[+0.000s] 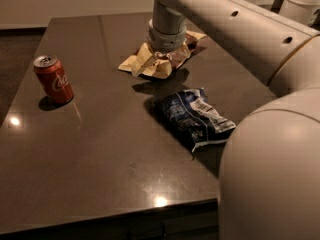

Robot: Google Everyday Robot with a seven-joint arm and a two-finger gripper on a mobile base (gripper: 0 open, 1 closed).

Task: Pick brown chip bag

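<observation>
Open over brown chip bag [142, 64], claw [163, 53] near far edge of table [90, 174], can [52, 79] well apart

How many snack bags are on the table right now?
2. The brown chip bag is at the far side of the table, directly beneath the tool. The blue and white snack bag lies nearer, right of centre. The arm could hide more.

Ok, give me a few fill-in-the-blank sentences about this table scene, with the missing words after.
1. The gripper is at the ___ chip bag, on the far side of the table.
2. The red soda can stands ___, left of both bags.
3. The bag nearest the camera is dark ___ and white.
Missing words: brown; upright; blue.
</observation>
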